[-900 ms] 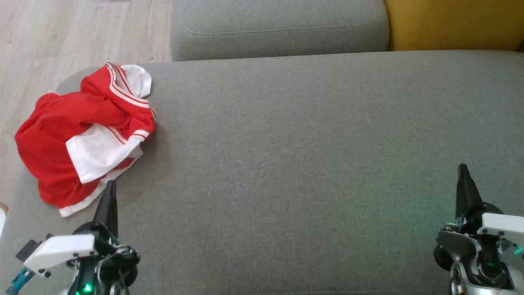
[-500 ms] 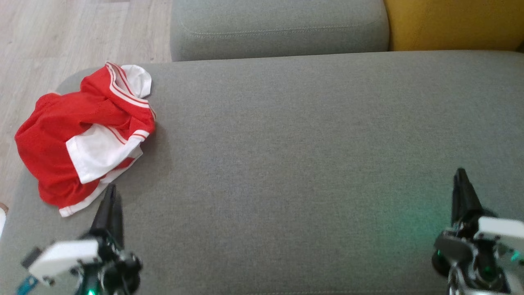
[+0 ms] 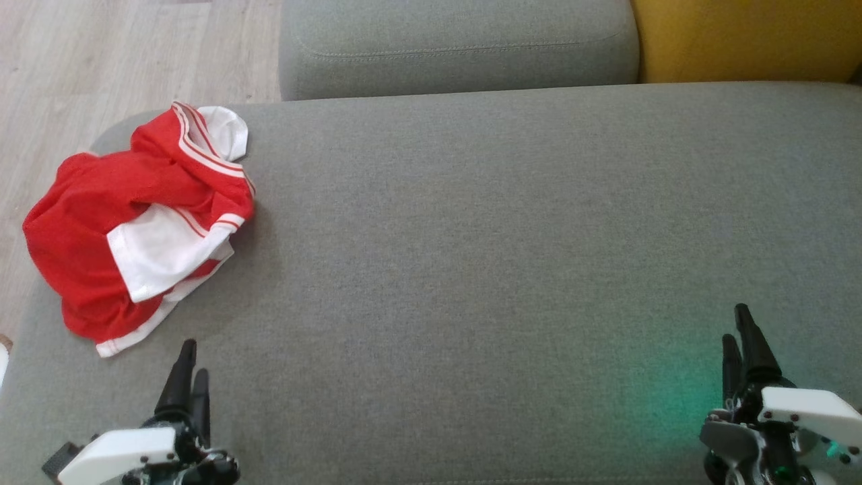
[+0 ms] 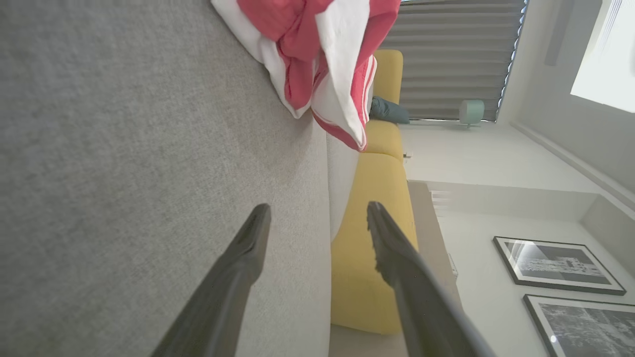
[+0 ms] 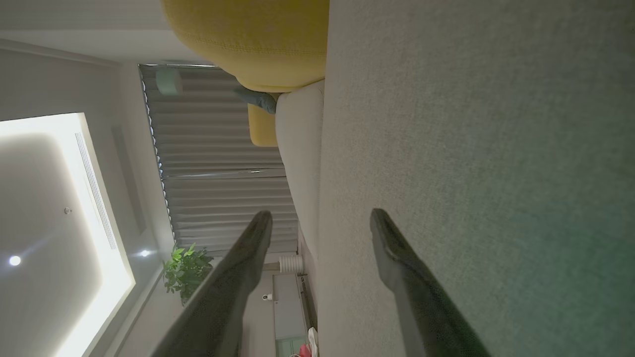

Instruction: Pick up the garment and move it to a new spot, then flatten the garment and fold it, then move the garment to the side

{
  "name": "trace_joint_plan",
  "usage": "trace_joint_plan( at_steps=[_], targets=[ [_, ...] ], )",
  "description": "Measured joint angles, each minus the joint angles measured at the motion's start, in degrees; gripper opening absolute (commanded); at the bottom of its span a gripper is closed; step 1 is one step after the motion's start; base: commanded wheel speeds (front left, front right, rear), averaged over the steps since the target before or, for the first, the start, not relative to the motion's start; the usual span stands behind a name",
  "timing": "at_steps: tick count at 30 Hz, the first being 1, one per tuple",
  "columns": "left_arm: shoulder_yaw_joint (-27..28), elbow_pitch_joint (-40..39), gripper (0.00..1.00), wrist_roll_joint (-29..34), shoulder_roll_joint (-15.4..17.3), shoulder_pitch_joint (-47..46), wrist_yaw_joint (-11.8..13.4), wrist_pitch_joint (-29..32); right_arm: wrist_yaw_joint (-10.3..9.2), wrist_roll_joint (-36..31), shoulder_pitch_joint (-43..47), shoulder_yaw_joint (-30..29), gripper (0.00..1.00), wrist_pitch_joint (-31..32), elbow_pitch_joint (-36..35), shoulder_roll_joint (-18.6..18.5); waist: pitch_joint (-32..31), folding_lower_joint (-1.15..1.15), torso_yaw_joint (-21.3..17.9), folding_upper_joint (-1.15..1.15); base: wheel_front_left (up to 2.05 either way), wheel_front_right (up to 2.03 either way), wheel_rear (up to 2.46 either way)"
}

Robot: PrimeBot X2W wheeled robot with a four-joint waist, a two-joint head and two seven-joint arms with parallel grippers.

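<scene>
Presently: left dark two-fingered gripper, wide, empty, near front-left corner of grey fabric sofa seat; right dark two-fingered gripper, likewise, front-right corner. Red-and-white fabric garment, crumpled, at left edge, untouched. Pickup, flattening, folding, setting aside: all outstanding.

open grey cushion; garment heaped far left
</scene>
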Motion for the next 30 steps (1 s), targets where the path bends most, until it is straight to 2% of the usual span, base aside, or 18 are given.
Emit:
trace_joint_plan(
  at_steps=[30],
  targets=[
    [-1.0,-2.8,1.0,24.5,0.1,-1.4,0.9,-4.6,0.0,-21.0,-3.5,4.9,1.0,-4.8,0.3,-0.6,0.2,0.0,-0.6,0.0,0.0,0.0,0.0]
  ],
)
